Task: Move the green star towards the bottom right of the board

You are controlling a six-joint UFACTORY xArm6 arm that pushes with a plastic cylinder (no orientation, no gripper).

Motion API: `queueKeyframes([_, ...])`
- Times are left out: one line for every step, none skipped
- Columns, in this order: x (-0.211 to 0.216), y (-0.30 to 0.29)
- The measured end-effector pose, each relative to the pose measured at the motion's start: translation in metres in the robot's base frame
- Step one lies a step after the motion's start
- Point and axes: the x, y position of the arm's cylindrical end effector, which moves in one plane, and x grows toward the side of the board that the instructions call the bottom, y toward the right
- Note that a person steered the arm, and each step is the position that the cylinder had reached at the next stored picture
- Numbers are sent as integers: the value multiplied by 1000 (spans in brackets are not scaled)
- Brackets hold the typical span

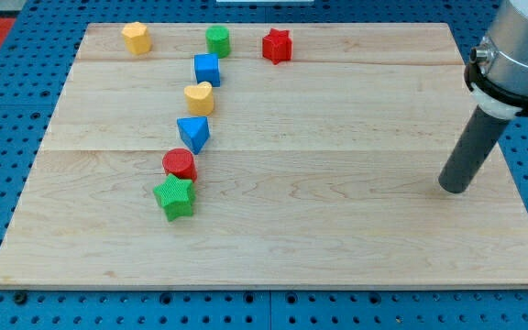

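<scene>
The green star [174, 197] lies on the wooden board [337, 220] at the lower left of the view's middle, touching a red round block [180, 164] just above it. My tip [453, 188] rests on the board far to the view's right of the star, near the right edge. The rod rises up and right from it.
A blue triangle [193, 133], a yellow heart [199, 97], a blue block [207, 69] and a green round block [217, 41] run up in a line from the red block. A yellow block [136, 38] and a red star [277, 45] sit along the top edge.
</scene>
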Motion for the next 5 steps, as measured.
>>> queueKeyframes([14, -14])
queueKeyframes([25, -102])
queueKeyframes([59, -158])
queueKeyframes([91, -210])
queueKeyframes([90, -322])
